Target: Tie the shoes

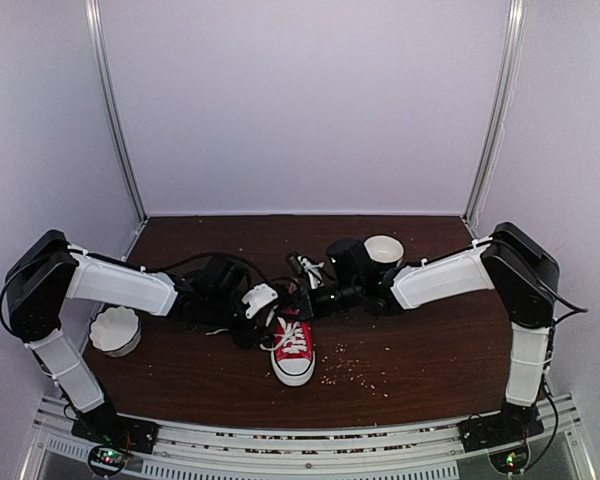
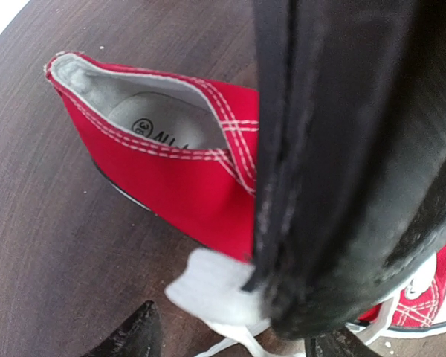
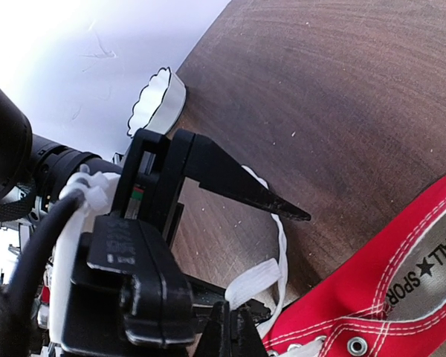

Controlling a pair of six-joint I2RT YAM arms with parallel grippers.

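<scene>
Both arms fold at raised elbows near the side walls and stretch their forearms low and inward, so the left arm and right arm almost meet over the middle of the bench. The left claw hangs just beside the heel end of the sneaker, its 2 dark tips spread well apart. The right claw is pressed together, pinching a flat white lace that sticks out just past its tips, and it sits between the left claw's open tips. More lace loops behind 1 pointed finger of the left claw.

The red sneaker lies near the middle of the bench, its white toe cap toward the near edge and its heel opening under the 2 claws.

A scalloped bowl stands close to the left edge, beside the left forearm. A round bowl stands behind the right wrist. Open wood lies to the right of the sneaker and along the back.

The bench is dark brown wood, speckled with pale crumbs. Plain pale walls close it in on 3 sides.
</scene>
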